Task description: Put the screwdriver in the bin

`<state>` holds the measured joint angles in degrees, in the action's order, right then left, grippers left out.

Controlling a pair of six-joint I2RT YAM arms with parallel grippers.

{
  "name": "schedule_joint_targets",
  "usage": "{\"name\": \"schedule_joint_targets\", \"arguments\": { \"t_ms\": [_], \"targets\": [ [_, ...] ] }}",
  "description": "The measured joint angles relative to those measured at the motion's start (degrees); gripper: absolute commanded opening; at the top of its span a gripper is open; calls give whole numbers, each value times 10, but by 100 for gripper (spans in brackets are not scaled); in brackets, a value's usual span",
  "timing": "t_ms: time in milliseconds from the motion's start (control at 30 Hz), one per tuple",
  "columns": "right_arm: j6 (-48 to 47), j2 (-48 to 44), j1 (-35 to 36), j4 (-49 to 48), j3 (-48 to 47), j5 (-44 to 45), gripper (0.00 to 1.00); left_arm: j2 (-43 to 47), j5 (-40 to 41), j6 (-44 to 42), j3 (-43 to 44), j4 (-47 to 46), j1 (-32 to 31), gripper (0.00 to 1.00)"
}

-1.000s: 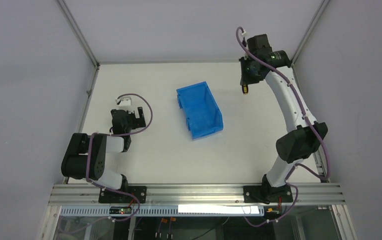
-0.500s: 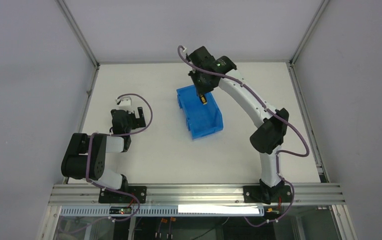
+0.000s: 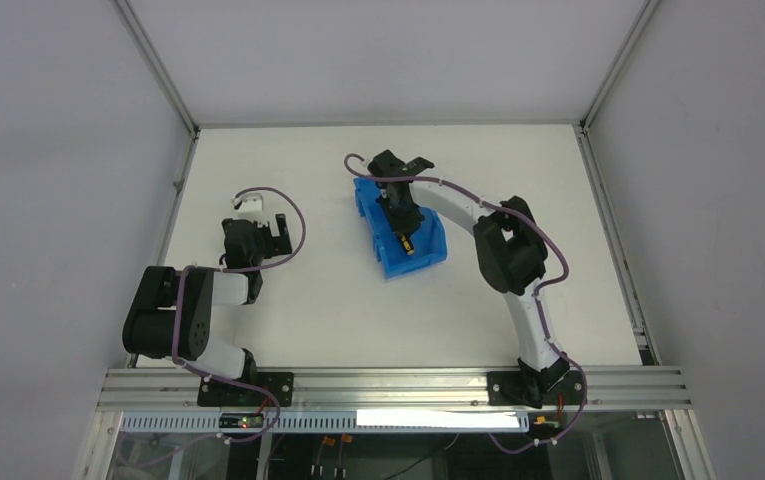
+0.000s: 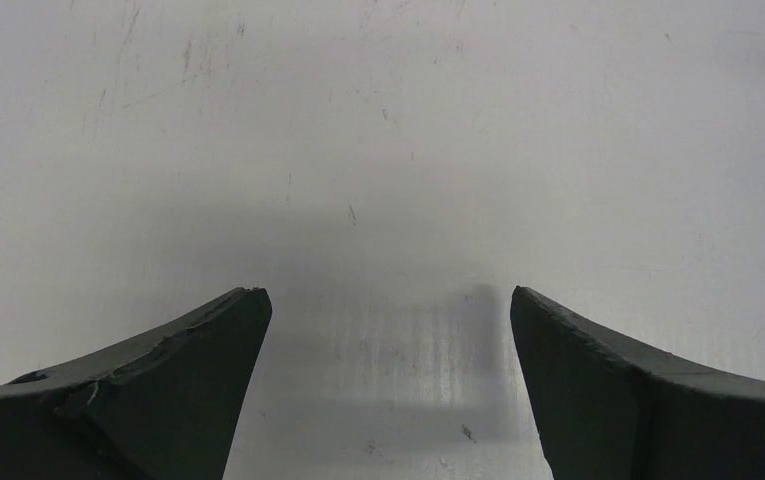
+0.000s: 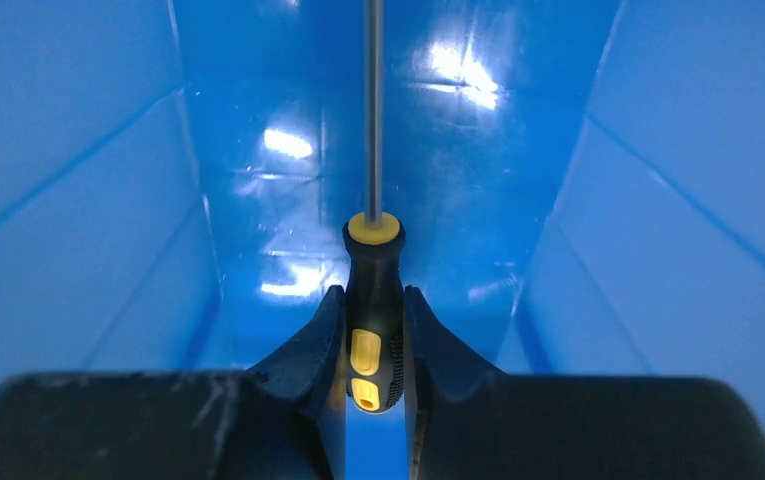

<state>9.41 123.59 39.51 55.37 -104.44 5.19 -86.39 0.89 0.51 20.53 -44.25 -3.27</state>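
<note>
The blue bin [image 3: 426,256] stands mid-table. My right gripper [image 3: 405,240] reaches down into it, shut on the screwdriver [image 3: 407,243]. In the right wrist view the black and yellow handle of the screwdriver [image 5: 373,330] is pinched between my two fingers, right gripper [image 5: 374,300]. Its metal shaft points straight ahead over the blue floor and walls of the bin [image 5: 78,200]. My left gripper [image 3: 276,232] rests at the left of the table, away from the bin. In the left wrist view the left gripper [image 4: 390,300] is open with only bare tabletop between its fingers.
A white tabletop [image 3: 308,320] is framed by metal rails. A small white connector [image 3: 248,203] with a purple cable lies by the left arm. Grey walls enclose the left, back and right sides.
My right arm has swung left from the table's far right side to over the bin, then lowered the held screwdriver inside it. The left arm has not moved.
</note>
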Motion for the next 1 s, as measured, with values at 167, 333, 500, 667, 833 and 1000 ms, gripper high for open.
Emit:
{"name": "schedule_joint_targets", "arguments": {
  "t_ms": [167,333,500,667,833,1000],
  "targets": [
    [5,30,0,-19,3,-1,7,0,0,0,0,0,0,100],
    [9,32,0,-29,3,1,37,0,0,0,0,0,0,100],
    [11,32,0,-29,3,5,46,0,0,0,0,0,0,100],
    [9,23,1,-21,2,15,47,0,0,0,0,0,0,100],
    [3,-29,5,-3,-4,28,58,0,0,0,0,0,0,100],
    [-6,-136,8,-6,-3,47,98,0,0,0,0,0,0,100]
  ]
}}
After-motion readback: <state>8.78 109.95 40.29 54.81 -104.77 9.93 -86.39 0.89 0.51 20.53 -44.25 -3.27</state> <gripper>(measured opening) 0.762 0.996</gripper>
